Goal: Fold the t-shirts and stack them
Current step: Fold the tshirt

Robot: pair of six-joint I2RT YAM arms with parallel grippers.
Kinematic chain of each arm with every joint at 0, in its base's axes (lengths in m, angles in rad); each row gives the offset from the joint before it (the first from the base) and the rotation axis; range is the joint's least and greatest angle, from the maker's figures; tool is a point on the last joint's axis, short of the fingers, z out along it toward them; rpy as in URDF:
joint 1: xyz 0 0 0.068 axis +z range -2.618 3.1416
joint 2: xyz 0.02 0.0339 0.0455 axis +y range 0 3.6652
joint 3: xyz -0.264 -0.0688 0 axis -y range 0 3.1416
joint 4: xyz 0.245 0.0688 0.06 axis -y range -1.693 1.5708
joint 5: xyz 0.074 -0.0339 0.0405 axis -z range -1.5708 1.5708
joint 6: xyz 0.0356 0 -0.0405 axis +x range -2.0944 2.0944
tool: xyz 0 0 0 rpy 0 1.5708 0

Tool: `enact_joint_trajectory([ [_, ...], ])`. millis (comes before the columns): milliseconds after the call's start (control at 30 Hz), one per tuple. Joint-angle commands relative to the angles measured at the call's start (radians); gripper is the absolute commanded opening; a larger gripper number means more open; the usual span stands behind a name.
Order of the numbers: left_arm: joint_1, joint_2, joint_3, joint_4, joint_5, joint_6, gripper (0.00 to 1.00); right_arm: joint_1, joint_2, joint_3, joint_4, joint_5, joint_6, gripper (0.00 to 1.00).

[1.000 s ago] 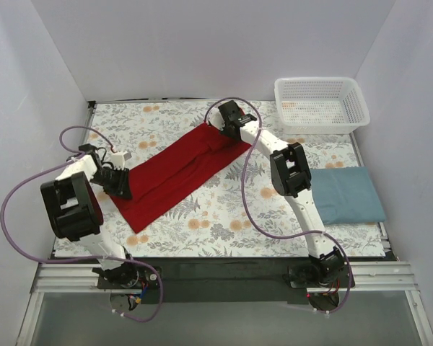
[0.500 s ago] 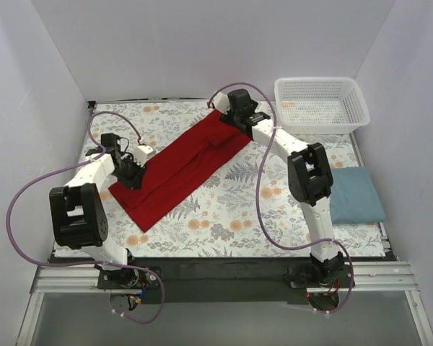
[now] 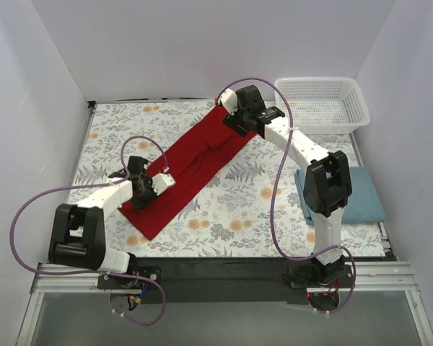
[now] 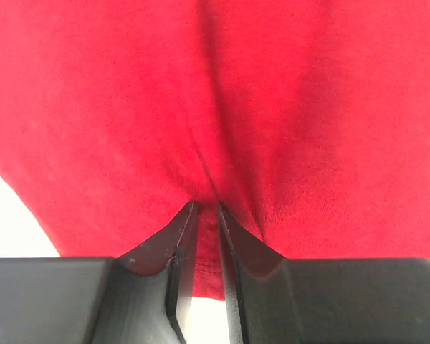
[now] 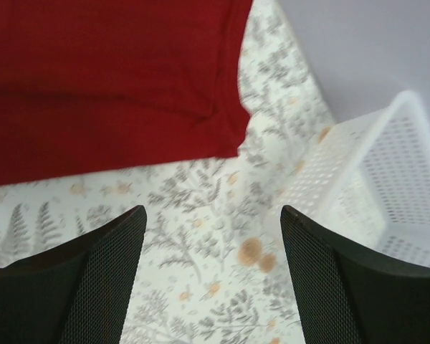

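Observation:
The red t-shirt (image 3: 195,162) lies as a long folded strip running diagonally across the floral table. In the left wrist view red cloth (image 4: 287,107) fills the frame. My left gripper (image 3: 157,184) is over the strip's near left part, its jaws (image 4: 206,209) shut on a pinch of red cloth. My right gripper (image 3: 231,124) hovers above the strip's far end, open and empty (image 5: 213,215), with the shirt's corner (image 5: 107,79) ahead of its fingers. The blue-grey t-shirt (image 3: 353,194) lies folded at the right edge, partly behind the right arm.
A white lattice basket (image 3: 321,104) stands at the back right corner, also in the right wrist view as the basket (image 5: 387,186). White walls close in the table on three sides. Purple cables loop over both arms.
The right gripper opened, let go of the shirt's far end and lifted back to the right. The left gripper moved rightward over the shirt with its pinch of cloth, and the strip is narrower.

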Motion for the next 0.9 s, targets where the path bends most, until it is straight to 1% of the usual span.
enact_joint_trajectory([
  [0, -0.137, -0.052, -0.158, -0.163, -0.038, -0.083, 0.18, -0.022, -0.070, -0.027, -0.161, -0.101, 0.104, 0.82],
  [33, -0.244, -0.092, -0.161, -0.193, -0.021, -0.114, 0.18, -0.030, -0.078, -0.036, -0.174, -0.111, 0.110, 0.82],
  [67, -0.303, -0.109, -0.147, -0.204, -0.024, -0.157, 0.17, -0.034, -0.090, -0.056, -0.193, -0.127, 0.115, 0.82],
  [100, -0.349, -0.121, -0.118, -0.261, 0.006, -0.180, 0.17, -0.041, -0.098, -0.067, -0.201, -0.147, 0.120, 0.82],
  [133, -0.437, -0.118, -0.082, -0.284, 0.064, -0.262, 0.17, -0.053, -0.101, -0.077, -0.209, -0.159, 0.129, 0.82],
  [167, -0.467, -0.103, 0.019, -0.302, 0.104, -0.306, 0.17, -0.057, -0.105, -0.088, -0.221, -0.174, 0.130, 0.81],
  [233, -0.516, -0.063, 0.130, -0.365, 0.188, -0.367, 0.17, -0.070, -0.104, -0.096, -0.252, -0.222, 0.140, 0.79],
  [267, -0.529, -0.025, 0.214, -0.379, 0.254, -0.381, 0.17, -0.073, -0.095, -0.096, -0.263, -0.237, 0.143, 0.79],
  [367, -0.535, -0.014, 0.323, -0.410, 0.321, -0.393, 0.18, -0.071, -0.069, -0.079, -0.312, -0.326, 0.163, 0.72],
  [400, -0.533, -0.029, 0.362, -0.396, 0.319, -0.401, 0.19, -0.071, -0.059, -0.062, -0.333, -0.372, 0.169, 0.65],
  [467, -0.504, -0.052, 0.382, -0.373, 0.325, -0.416, 0.19, -0.065, -0.023, -0.038, -0.350, -0.414, 0.190, 0.56],
  [500, -0.485, -0.072, 0.397, -0.353, 0.351, -0.421, 0.19, -0.059, -0.009, -0.027, -0.355, -0.446, 0.198, 0.47],
  [567, -0.387, -0.083, 0.414, -0.346, 0.406, -0.432, 0.19, -0.033, 0.037, 0.010, -0.358, -0.466, 0.216, 0.41],
  [600, -0.344, -0.086, 0.423, -0.340, 0.466, -0.441, 0.19, -0.021, 0.054, 0.025, -0.361, -0.480, 0.233, 0.37],
  [633, -0.299, -0.083, 0.445, -0.338, 0.494, -0.449, 0.19, 0.005, 0.069, 0.037, -0.359, -0.480, 0.236, 0.35],
  [667, -0.223, -0.083, 0.454, -0.335, 0.512, -0.453, 0.19, 0.021, 0.104, 0.066, -0.358, -0.478, 0.239, 0.35],
  [700, -0.187, -0.083, 0.462, -0.320, 0.526, -0.470, 0.19, 0.033, 0.125, 0.082, -0.356, -0.466, 0.244, 0.34],
  [733, -0.124, -0.087, 0.469, -0.310, 0.549, -0.482, 0.19, 0.054, 0.146, 0.099, -0.355, -0.460, 0.247, 0.33],
  [867, -0.015, -0.095, 0.474, -0.281, 0.585, -0.515, 0.19, 0.093, 0.259, 0.178, -0.356, -0.412, 0.255, 0.31],
])
